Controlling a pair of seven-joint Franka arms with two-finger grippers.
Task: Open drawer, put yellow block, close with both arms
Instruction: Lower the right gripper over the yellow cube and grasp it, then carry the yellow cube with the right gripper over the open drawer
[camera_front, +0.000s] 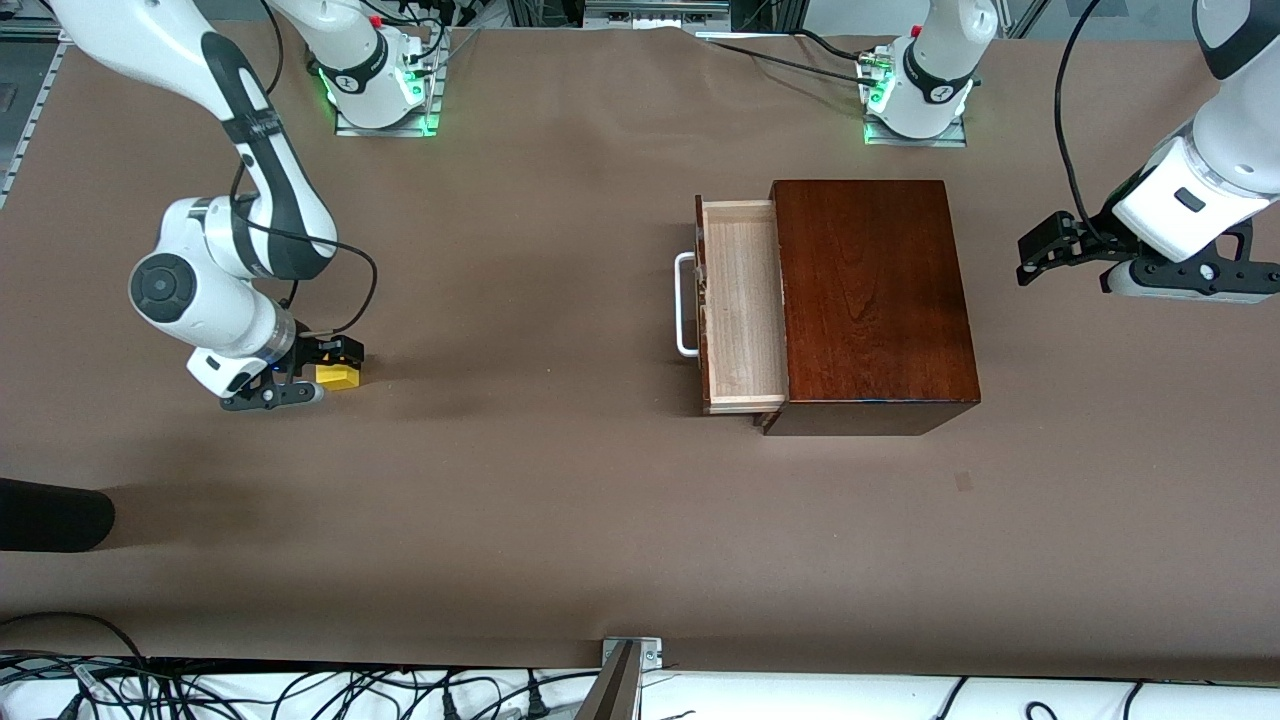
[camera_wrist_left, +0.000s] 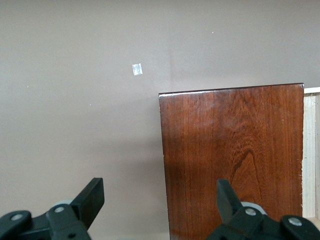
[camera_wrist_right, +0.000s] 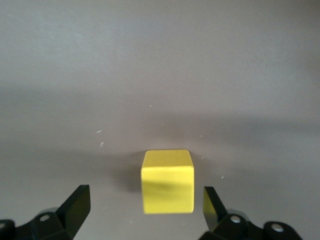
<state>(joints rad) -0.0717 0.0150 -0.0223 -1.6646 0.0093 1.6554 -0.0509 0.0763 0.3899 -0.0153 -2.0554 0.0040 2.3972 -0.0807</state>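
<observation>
here the right pincer (camera_wrist_right: 145, 210) is coming down with fingers wide above the yellow block (camera_wrist_right: 167, 181) on the counter (camera_front: 560, 500), not gripping; the drawer (camera_front: 742, 305) stands open; the left pincer (camera_wrist_left: 160, 200) waits open above the counter beside the box (camera_front: 870, 300).

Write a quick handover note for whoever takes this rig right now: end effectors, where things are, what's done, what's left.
Right end effector: open, coming down above the small bright yellow cube, not yet closed on it.
Left end effector: open, waiting in the air beside the glossy mahogany-coloured wooden box, at the left arm's end of it.
Pale-wood drawer with white bar handle: pulled open, nothing in it.
Done: drawer opened.
Left: grasp cube, place in drawer, close it with both arms.
</observation>
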